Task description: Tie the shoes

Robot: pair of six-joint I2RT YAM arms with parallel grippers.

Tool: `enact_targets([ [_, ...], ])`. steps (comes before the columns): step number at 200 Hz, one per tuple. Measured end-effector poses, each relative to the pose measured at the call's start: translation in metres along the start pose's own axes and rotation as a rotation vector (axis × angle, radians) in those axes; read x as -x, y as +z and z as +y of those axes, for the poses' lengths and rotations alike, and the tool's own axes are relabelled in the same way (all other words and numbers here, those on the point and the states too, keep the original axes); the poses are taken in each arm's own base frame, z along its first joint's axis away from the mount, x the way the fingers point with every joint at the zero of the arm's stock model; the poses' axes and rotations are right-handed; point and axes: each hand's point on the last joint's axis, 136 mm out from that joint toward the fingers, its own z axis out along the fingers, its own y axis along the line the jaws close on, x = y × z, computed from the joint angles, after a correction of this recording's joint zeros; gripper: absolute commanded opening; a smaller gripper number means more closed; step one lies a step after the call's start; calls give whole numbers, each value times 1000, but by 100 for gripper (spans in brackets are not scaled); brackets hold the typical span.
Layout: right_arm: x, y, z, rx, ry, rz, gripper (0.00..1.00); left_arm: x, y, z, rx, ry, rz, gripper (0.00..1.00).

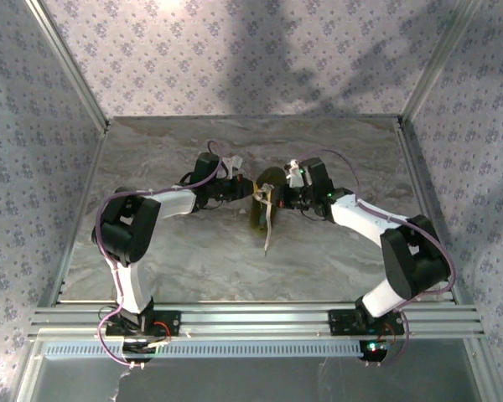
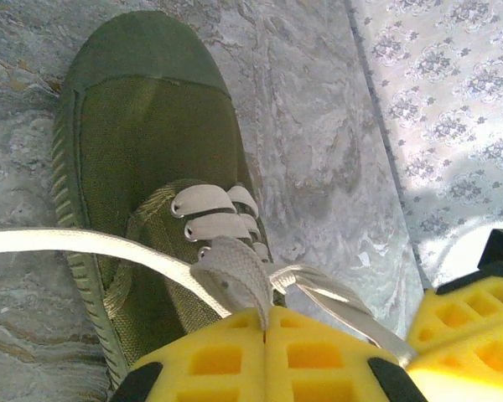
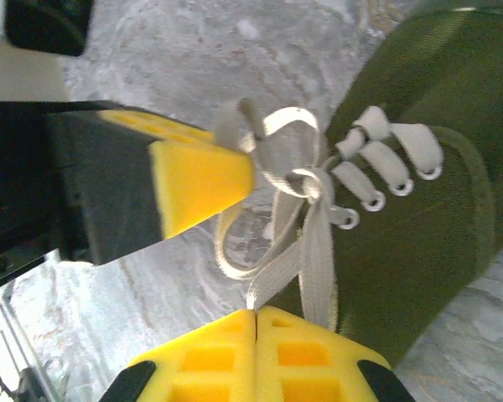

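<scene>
Pulling unevenly, laces point(image 3: 318, 243) clamped in the left hand point(image 2: 266, 322) and right hand point(image 3: 256, 316) could be yanked loose, or the shoe point(image 2: 142, 126) ahead dragged.

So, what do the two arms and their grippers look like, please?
The left arm and the right arm have white links and black joint housings. A purple cable loops along each. The left gripper and the right gripper carry bright yellow fingers with square, waffle-like recesses, on black mounts.
</scene>
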Motion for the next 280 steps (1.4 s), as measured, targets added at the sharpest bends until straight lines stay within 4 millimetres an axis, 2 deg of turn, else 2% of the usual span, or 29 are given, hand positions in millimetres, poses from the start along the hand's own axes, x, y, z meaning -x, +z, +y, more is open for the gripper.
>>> enact_targets([
  [25,0,-4,7,37,-26,-18,0,1,0,1,2,-1,-2,0],
  [49,-1,-9,4,19,-37,-38,0,1,-1,3,8,-5,-5,0],
  [101,1,-21,-26,-148,-5,-90,0,-6,-7,24,47,-56,-5,0],
  [163,-17,-10,-53,-281,38,4,0,-4,-7,22,34,-51,-9,0],
  [197,-25,-4,-40,-272,-44,70,3,-6,-9,13,-4,-32,-2,0],
  [225,-32,4,-10,-223,-198,144,9,-5,-11,3,-41,-8,-5,0],
  [244,-41,10,7,-209,-288,184,17,-4,-11,-1,-53,2,-8,0],
  [257,-45,11,9,-224,-320,201,24,-4,-11,0,-53,1,-7,0],
  [280,-42,7,-1,-295,-325,194,36,-5,-11,0,-52,0,-7,0],
])
